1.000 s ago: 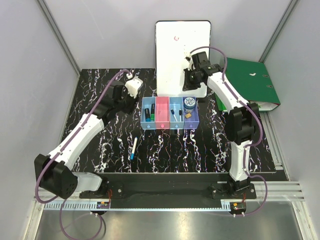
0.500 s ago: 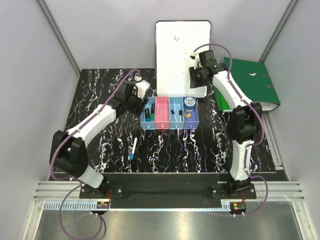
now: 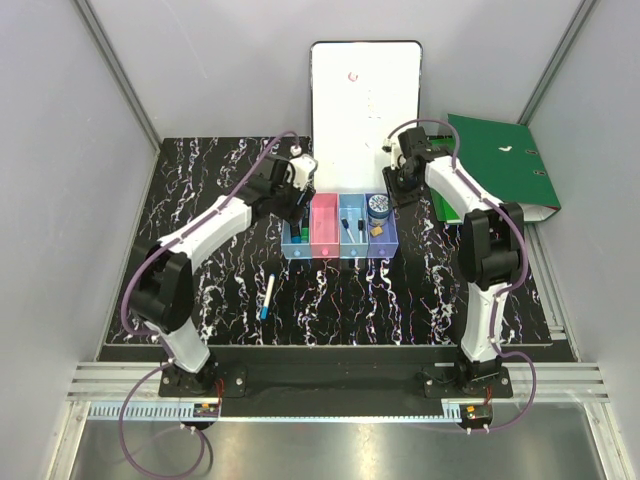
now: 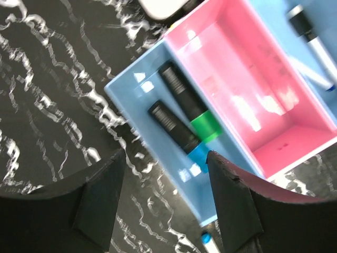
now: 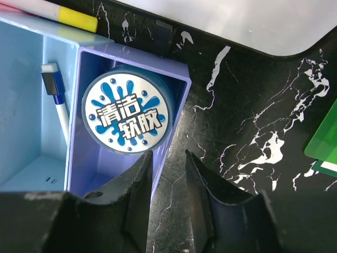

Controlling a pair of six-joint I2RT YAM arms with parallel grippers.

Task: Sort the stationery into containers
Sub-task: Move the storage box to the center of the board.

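left gripper (image 4: pixel 166 174): open, empty, over light blue bin (image 4: pixel 131 89) holding green-black marker (image 4: pixel 189 103)
right gripper (image 5: pixel 168 163): partly open, empty, by blue cleaning gel tub (image 5: pixel 128 116) in purple bin (image 5: pixel 79 158)

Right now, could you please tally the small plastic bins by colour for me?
Light blue bins: 2
Pink bin: 1
Purple bin: 1
Total: 4

Board (image 3: pixel 365 100) stands just behind the bins (image 3: pixel 325 228); binder (image 3: pixel 500 160) occupies the right rear. Tub (image 5: pixel 128 117) spans the purple bin (image 5: pixel 87 168) wall to wall. Table (image 3: pixel 400 300) on the near side lies open, with one pen (image 3: pixel 267 296) on it.
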